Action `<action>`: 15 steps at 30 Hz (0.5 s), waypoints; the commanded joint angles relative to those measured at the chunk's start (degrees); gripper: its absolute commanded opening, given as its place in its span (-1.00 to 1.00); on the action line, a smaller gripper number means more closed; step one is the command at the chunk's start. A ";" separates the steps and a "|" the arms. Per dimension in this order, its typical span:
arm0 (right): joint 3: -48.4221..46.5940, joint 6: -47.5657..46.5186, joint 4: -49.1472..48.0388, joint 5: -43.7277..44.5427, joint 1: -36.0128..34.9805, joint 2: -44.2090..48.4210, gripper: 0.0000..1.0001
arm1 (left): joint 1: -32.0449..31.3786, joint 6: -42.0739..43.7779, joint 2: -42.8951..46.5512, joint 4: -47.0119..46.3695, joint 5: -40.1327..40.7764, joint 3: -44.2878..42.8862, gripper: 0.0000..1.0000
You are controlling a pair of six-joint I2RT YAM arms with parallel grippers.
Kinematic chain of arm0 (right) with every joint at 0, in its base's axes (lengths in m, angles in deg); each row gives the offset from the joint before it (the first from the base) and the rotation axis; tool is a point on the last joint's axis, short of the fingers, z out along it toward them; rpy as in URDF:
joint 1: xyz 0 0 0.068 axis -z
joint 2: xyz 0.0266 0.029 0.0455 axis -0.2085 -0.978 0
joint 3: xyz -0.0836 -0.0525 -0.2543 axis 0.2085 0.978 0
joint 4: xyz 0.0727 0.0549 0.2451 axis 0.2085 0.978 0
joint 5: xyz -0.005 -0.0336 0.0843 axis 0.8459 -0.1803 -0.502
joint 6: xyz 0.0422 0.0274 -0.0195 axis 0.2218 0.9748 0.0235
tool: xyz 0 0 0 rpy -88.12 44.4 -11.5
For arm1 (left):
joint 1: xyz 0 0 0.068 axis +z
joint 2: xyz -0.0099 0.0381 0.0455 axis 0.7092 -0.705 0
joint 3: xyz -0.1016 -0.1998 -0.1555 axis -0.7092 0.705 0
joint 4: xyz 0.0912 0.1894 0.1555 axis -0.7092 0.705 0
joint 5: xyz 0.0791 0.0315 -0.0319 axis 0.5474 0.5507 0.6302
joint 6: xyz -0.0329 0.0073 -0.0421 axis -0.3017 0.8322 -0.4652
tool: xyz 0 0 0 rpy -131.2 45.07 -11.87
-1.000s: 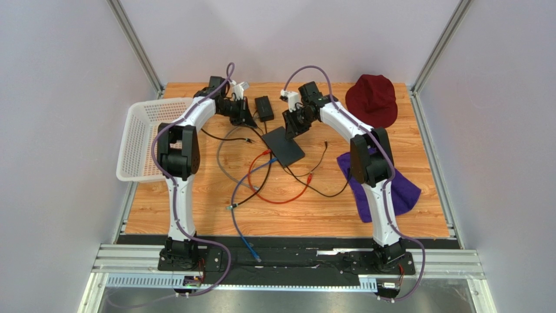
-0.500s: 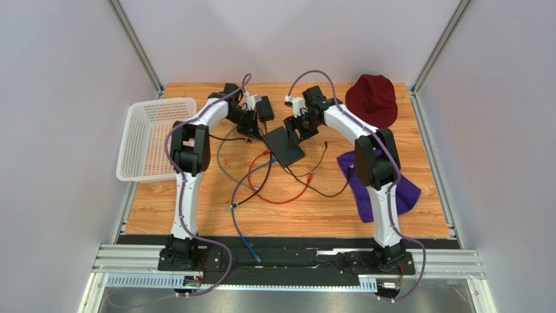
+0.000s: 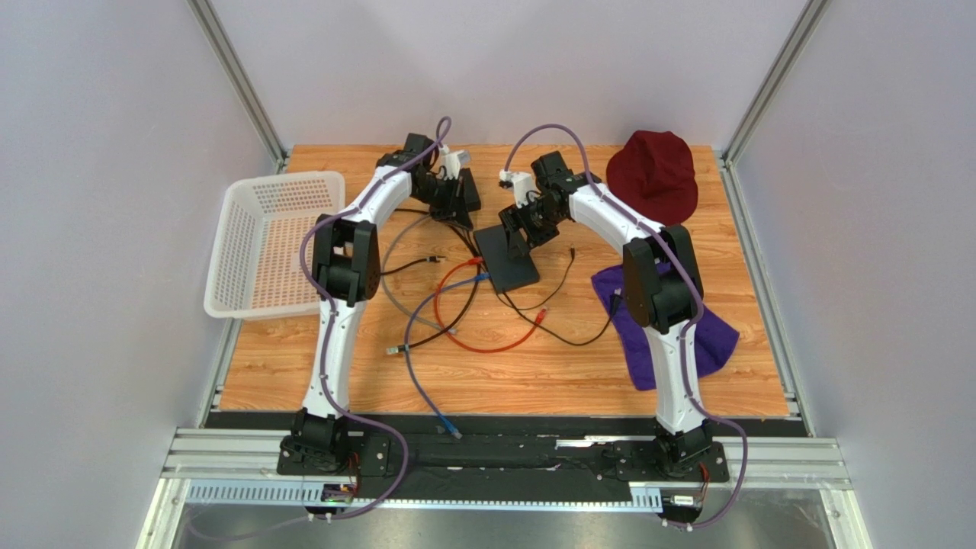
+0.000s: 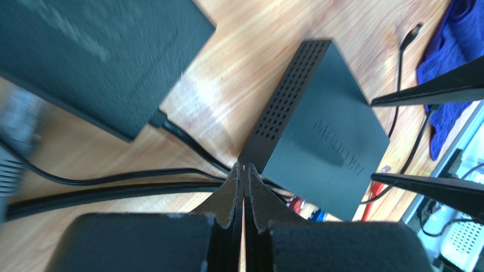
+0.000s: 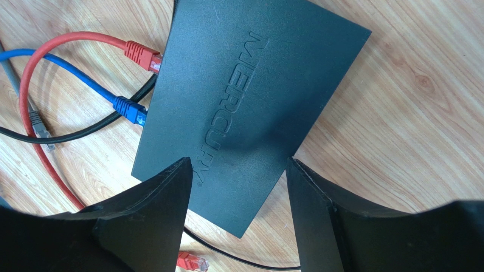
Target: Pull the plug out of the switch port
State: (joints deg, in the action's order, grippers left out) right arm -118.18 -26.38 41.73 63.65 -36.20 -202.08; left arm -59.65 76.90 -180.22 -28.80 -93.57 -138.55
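Note:
The flat black switch [image 5: 250, 96] lies on the wooden table, also seen from above as the switch [image 3: 508, 256]. A red plug [image 5: 142, 56] and a blue plug [image 5: 129, 109] sit in the switch port [image 5: 152, 85] along its left edge. My right gripper [image 5: 238, 165] hovers open over the switch's near corner, nothing between its fingers. My left gripper [image 4: 244, 167] is shut, its tips close to a far corner of the switch [image 4: 324, 136], above black cables [image 4: 113, 184]. Nothing shows between its pads.
A thicker black adapter brick [image 4: 96, 51] lies beside the left gripper. A red cable [image 3: 493, 339], a blue cable [image 3: 422, 372] and black leads loop in front of the switch. A loose red plug [image 5: 190, 262] lies near the right fingers. A white basket [image 3: 264, 240], a maroon hat [image 3: 653, 172] and a purple cloth [image 3: 701, 329] lie around.
The right gripper opened over the switch. The left arm swung right and back, ending beside the adapter brick. The switch turned a little and the cables shifted with it.

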 commanded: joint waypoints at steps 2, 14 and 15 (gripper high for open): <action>-0.75 -0.38 -0.83 2.39 0.08 3.44 0.26 | 1.99 -0.49 5.69 -0.88 -1.80 0.88 -0.61; -2.77 -2.58 -0.22 -6.31 -1.59 -1.12 -0.92 | 1.38 6.62 8.79 -0.82 -12.98 11.01 -0.02; -2.77 -2.75 -0.22 -6.32 -1.59 -2.00 -0.95 | 1.38 6.71 8.44 -0.73 -11.92 10.92 -0.02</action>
State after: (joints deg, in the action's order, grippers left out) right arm -118.46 -27.73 41.62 60.94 -37.29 -201.88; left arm -57.71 81.47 -171.34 -30.87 -104.37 -126.18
